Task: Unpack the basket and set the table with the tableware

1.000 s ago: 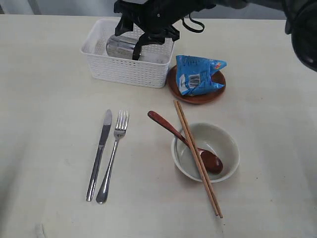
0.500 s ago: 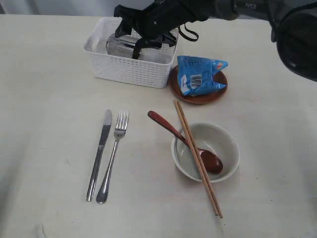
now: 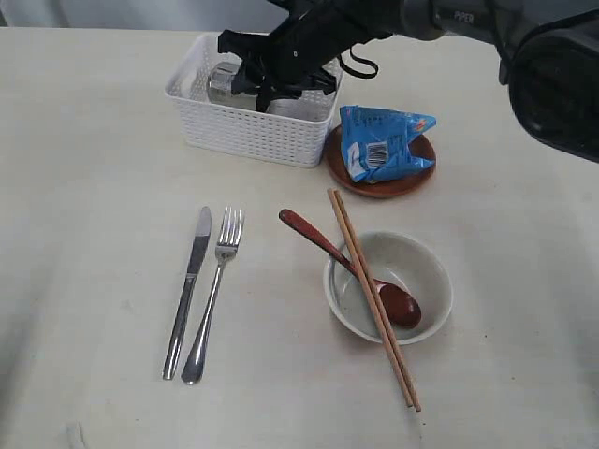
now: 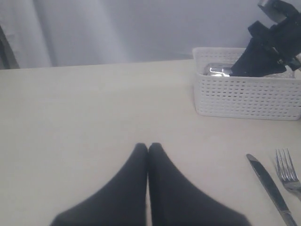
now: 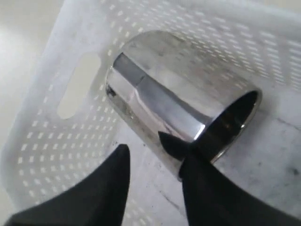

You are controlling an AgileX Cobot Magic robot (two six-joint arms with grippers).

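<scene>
The white basket point(image 3: 245, 138) stands at the back of the table point(image 3: 94, 234), and the steel cup point(image 3: 225, 79) lies on its side in it. My right gripper point(image 3: 260, 89) reaches into the basket. In the right wrist view the gripper point(image 5: 153, 153) is open at the cup point(image 5: 160, 94) near its mouth: one finger rests against the rim, the other stands apart from it over the basket floor point(image 5: 155, 188). Knife point(image 3: 190, 290) and fork point(image 3: 215, 295) lie side by side. Spoon point(image 3: 318, 238) and chopsticks point(image 3: 393, 346) rest on the bowl point(image 3: 426, 267). My left gripper point(image 4: 148, 146) is shut and empty above bare table.
The brown plate point(image 3: 374, 190) touches the basket's right end and carries a blue snack packet point(image 3: 384, 140). In the left wrist view the basket point(image 4: 244, 96), knife point(image 4: 270, 188) and fork point(image 4: 288, 172) show off to one side.
My right gripper's fingers have drawn closer together at the cup. The basket has slid a little to the right, and the plate and packet have shifted with it.
</scene>
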